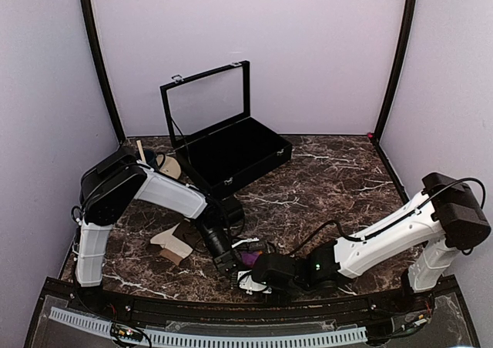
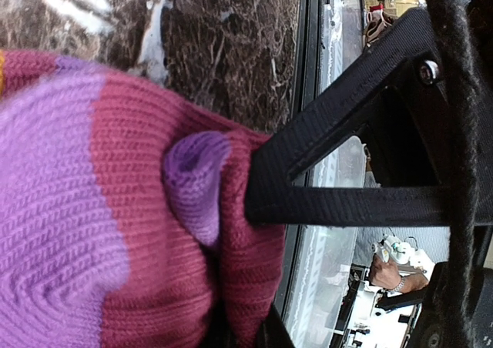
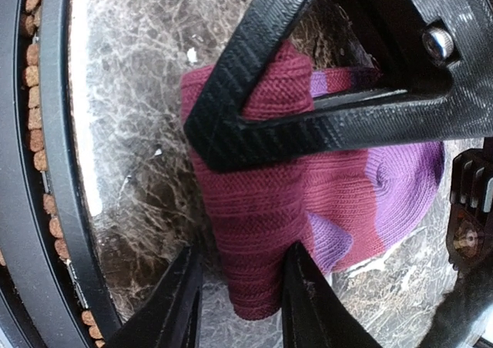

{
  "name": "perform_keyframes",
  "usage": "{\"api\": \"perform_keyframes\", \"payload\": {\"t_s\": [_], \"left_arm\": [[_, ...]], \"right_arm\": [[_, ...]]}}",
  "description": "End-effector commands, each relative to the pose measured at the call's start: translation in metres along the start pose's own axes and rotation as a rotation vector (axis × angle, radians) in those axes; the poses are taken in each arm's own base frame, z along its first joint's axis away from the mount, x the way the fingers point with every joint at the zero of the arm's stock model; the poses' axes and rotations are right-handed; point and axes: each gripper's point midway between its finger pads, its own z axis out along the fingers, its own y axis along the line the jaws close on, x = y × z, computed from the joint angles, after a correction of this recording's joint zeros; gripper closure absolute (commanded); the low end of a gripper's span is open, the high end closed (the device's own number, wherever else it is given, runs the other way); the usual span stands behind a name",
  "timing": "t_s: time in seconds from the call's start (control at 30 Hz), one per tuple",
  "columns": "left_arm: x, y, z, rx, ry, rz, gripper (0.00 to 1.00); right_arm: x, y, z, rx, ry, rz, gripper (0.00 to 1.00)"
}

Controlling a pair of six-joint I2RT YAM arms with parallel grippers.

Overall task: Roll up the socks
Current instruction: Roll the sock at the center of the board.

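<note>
magenta sock (image 1: 247, 257) largely hidden in top view, cropped at left wrist view's left edge

Pale lilac walls (image 1: 254, 48) framed by black corner posts (image 1: 96, 55) enclose a dark brown white-veined marble table (image 1: 331, 179).

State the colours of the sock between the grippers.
The sock is dark magenta with purple patches; see right wrist view.

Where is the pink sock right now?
In the top view, the pink sock lies at the near edge of the table, about centre, pinched by the left end effector with the right end effector straddling it.
</note>
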Motion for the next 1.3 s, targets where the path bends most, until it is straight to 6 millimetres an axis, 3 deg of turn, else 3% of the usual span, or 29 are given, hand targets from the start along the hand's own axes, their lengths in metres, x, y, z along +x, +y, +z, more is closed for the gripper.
{"api": "perform_keyframes", "payload": {"t_s": [0.0,0.23,0.67,1.27], "left_arm": [[0.009,0.015,0.002,-0.041,0.032,-0.035,0.93],[0.010,0.014,0.002,-0.040,0.035,-0.046,0.91],[0.007,0.026,-0.008,-0.109,-0.006,-0.095,0.74],[0.011,0.026,-0.032,-0.104,-0.144,-0.144,0.68]], "right_arm": [[0.011,0.003,0.011,-0.032,0.043,0.015,0.68],[0.020,0.002,0.021,-0.034,0.097,0.021,0.79],[0.034,0.007,0.022,-0.077,0.140,0.061,1.00],[0.034,0.007,0.016,-0.090,0.155,0.113,1.00]]}}
